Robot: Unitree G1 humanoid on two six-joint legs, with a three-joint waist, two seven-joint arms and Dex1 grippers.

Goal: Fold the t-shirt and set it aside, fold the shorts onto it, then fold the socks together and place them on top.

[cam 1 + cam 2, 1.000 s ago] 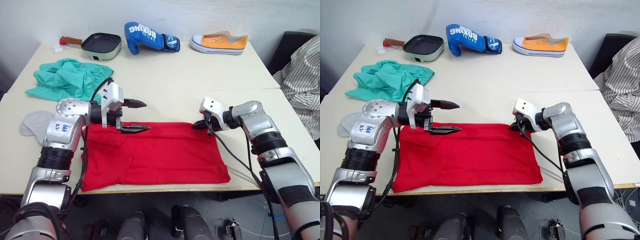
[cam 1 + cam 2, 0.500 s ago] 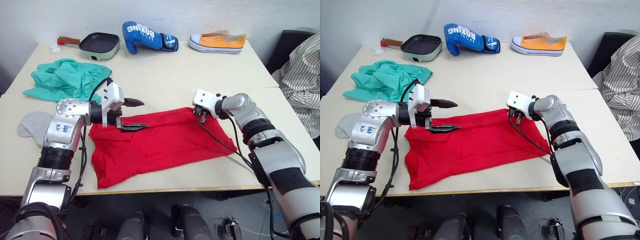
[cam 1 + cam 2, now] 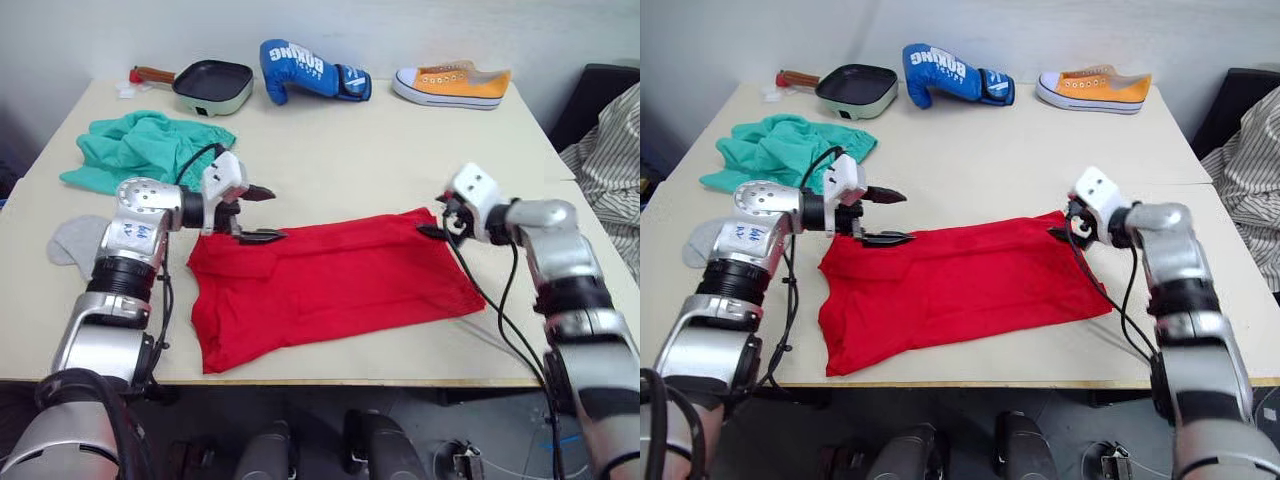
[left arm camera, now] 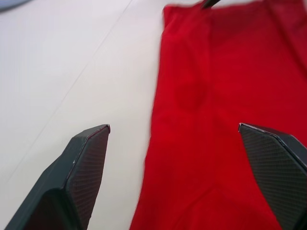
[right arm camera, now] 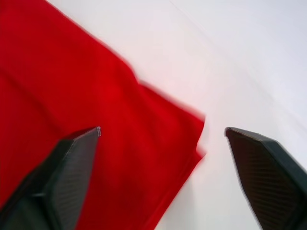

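Observation:
The red t-shirt (image 3: 330, 285) lies folded into a slanted band across the middle of the table. My left gripper (image 3: 262, 214) is open at the shirt's far left corner, one finger above the cloth and one just at its edge. My right gripper (image 3: 437, 220) is open beside the shirt's far right corner (image 5: 194, 124), with nothing between its fingers. The teal-green shorts (image 3: 140, 150) lie crumpled at the far left. Light grey socks (image 3: 75, 240) sit at the left edge, partly behind my left arm.
A frying pan (image 3: 212, 87), a blue boxing glove (image 3: 305, 72) and an orange sneaker (image 3: 452, 85) line the table's far edge. Striped fabric (image 3: 612, 160) lies past the right side. The shirt's near hem is close to the table's front edge (image 3: 400, 380).
My right gripper has opened, let go of the shirt's far right corner and now stands just to its right. The shirt lies skewed rather than square. The camera has shifted.

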